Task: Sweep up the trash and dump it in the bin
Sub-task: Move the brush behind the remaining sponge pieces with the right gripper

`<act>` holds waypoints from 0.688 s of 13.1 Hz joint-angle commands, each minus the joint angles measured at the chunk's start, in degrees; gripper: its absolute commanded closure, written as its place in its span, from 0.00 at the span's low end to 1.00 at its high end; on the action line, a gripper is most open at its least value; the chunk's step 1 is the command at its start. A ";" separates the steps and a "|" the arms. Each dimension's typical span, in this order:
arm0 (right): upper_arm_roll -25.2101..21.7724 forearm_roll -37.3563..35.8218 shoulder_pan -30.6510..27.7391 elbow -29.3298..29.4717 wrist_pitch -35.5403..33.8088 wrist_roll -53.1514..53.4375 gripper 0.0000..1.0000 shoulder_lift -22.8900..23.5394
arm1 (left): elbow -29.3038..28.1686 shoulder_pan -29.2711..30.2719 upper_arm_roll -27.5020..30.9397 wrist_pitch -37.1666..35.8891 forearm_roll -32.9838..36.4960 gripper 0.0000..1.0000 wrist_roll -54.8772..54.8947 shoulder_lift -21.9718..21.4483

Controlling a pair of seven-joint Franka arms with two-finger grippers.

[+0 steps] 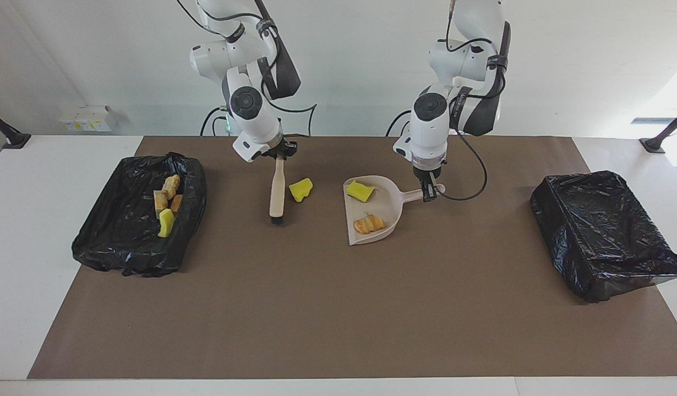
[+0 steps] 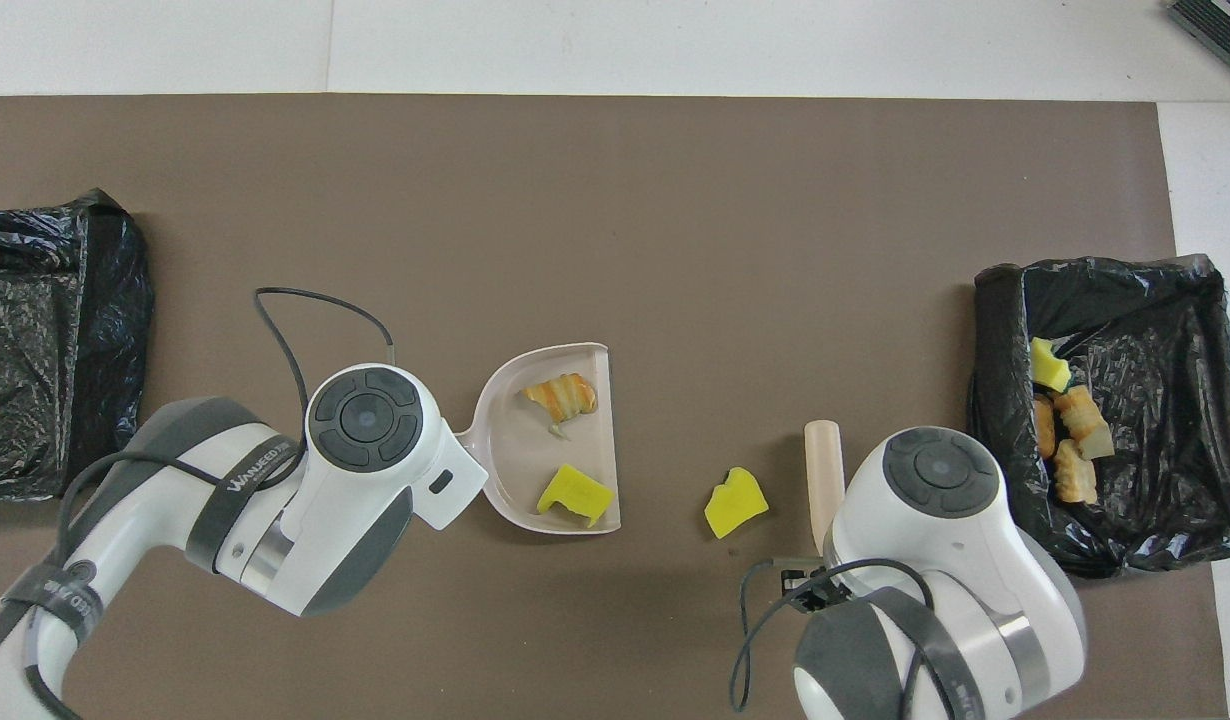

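In the overhead view both wrists cover their pincers; only the facing view shows, upper centre of the frame, the right pincer pinching the beige brush and the left pincer pinching the dustpan handle. A loose yellow foam chunk lies mid-frame beside the brush; another yellow chunk and a striped croissant piece sit in the pan. More trash fills the black-lined bin at that frame's left, another bin at its right, on brown matting over the white table.
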 commanded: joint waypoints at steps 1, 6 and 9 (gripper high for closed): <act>0.27 5.59 1.53 -3.34 1.42 1.80 1.00 -1.63 | -2.11 -0.77 0.32 -3.05 2.40 1.00 -1.67 -3.53; 0.35 16.50 3.99 -3.17 18.80 1.80 1.00 5.83 | -9.90 -0.68 0.32 -0.87 4.76 1.00 -2.20 -9.32; 0.35 21.08 6.97 0.59 28.82 1.80 1.00 12.85 | -13.18 -0.68 0.15 2.22 4.78 1.00 -5.17 -11.18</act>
